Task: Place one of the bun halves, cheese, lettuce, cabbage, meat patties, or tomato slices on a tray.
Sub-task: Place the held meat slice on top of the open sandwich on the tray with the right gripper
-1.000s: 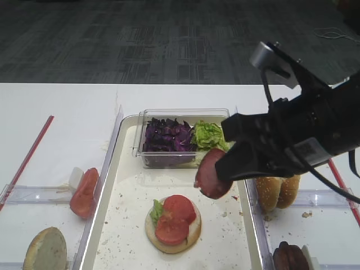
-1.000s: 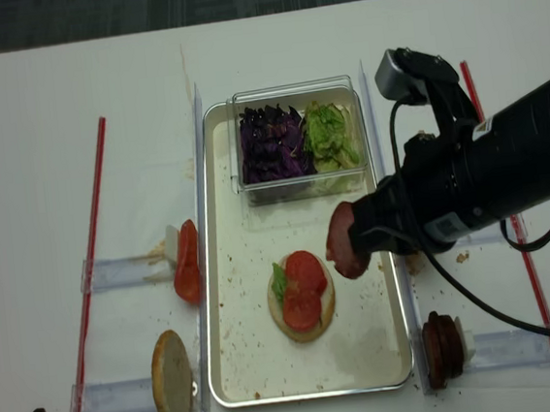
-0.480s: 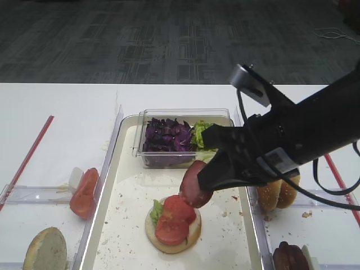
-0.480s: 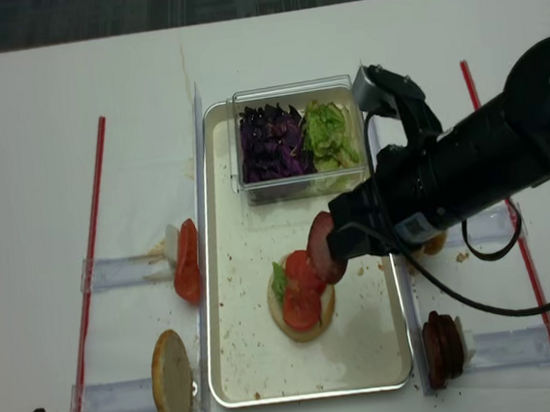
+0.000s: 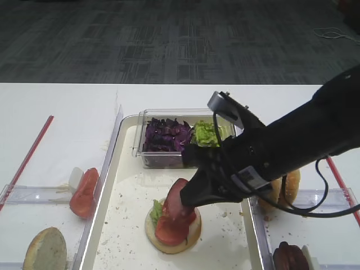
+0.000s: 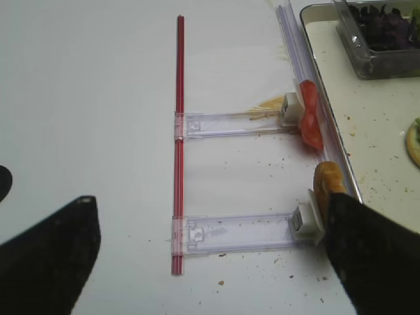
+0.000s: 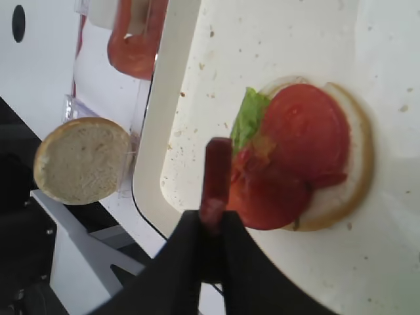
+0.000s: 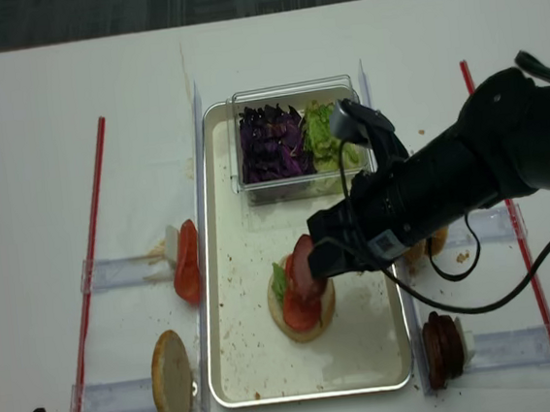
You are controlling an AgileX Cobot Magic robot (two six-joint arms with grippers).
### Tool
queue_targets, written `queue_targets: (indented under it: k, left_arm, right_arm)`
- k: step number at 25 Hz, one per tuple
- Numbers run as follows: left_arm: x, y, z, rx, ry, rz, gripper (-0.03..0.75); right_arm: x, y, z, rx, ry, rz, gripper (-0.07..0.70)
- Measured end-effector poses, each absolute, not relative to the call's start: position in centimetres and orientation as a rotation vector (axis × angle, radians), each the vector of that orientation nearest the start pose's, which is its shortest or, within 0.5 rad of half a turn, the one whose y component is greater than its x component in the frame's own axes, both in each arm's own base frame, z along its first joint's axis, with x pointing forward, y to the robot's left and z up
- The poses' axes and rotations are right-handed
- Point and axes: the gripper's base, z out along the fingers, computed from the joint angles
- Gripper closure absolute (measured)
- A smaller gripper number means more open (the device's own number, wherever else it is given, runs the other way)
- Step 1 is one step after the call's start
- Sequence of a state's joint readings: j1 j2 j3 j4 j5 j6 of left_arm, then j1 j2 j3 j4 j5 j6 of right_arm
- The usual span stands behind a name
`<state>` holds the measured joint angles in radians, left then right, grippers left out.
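My right gripper [image 7: 211,220] is shut on the rim of a meat patty [image 7: 215,177], holding it edge-on. The patty [image 5: 175,199] hangs tilted over a bun half [image 7: 357,164] that carries lettuce [image 7: 248,118] and two tomato slices [image 7: 305,134]. I cannot tell whether it touches the tomato. That stack [image 8: 303,312] lies in the middle of the cream tray [image 8: 260,358], with the right gripper [image 8: 321,258] reaching over it from the right. My left gripper [image 6: 209,200] is open and empty above the table, left of the tray.
A clear box at the tray's far end holds purple cabbage [image 5: 167,135] and lettuce [image 5: 207,134]. Left of the tray stand a tomato slice [image 5: 84,191] and a bun half [image 5: 46,250] on clear holders. Buns [image 5: 281,191] and patties [image 5: 289,256] stand to the right. Red strips [image 8: 90,263] flank both sides.
The right gripper has carried the patty left and down, from above the tray's right part to the tomato-topped bun. The left gripper has stayed put.
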<state>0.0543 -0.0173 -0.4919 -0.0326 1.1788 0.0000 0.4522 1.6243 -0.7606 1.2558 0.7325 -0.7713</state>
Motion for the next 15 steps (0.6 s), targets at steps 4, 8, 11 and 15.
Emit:
queue_targets:
  k: [4, 8, 11, 15]
  left_arm:
    - [-1.2, -0.3, 26.6, -0.054, 2.152, -0.008, 0.045]
    - [-1.2, -0.3, 26.6, -0.054, 2.152, -0.008, 0.045]
    - [-1.2, -0.3, 26.6, -0.054, 2.152, -0.008, 0.045]
    - [-1.2, -0.3, 26.6, -0.054, 2.152, -0.008, 0.045]
  right_arm:
    - [23.1, 19.0, 17.7, -0.396, 2.699, 1.174, 0.521]
    - [23.7, 19.6, 17.2, -0.391, 2.712, 1.180, 0.521]
    - [23.8, 19.6, 16.7, -0.381, 2.727, 1.171, 0.521]
    - [23.9, 19.6, 16.0, -0.363, 2.749, 1.161, 0.521]
